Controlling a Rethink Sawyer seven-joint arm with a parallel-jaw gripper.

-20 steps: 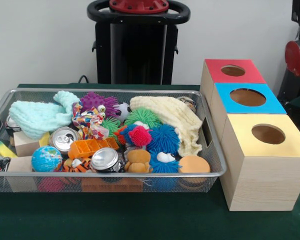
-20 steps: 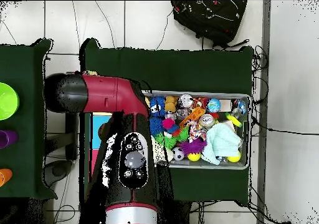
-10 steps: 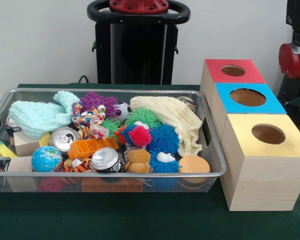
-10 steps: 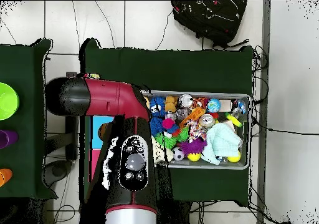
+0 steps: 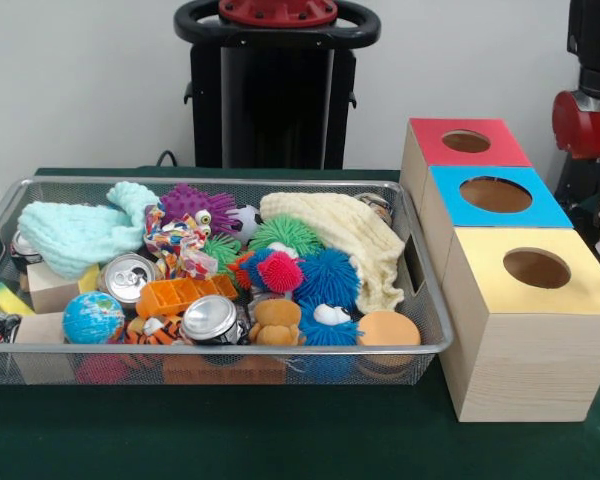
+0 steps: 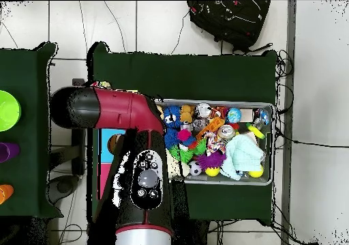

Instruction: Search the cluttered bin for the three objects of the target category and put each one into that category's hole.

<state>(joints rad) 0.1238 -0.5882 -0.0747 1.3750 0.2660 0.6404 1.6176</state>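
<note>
Front view shows your arm [image 5: 588, 105] has edged left toward the sorting boxes [image 5: 510, 270]; the gripper holds a multicoloured toy.

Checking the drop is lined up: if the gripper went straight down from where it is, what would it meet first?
Probably the top of the yellow-topped box near its edge, not a hole. The gripper is cut off at the front view's edge below the arm; depth is unclear.
</note>
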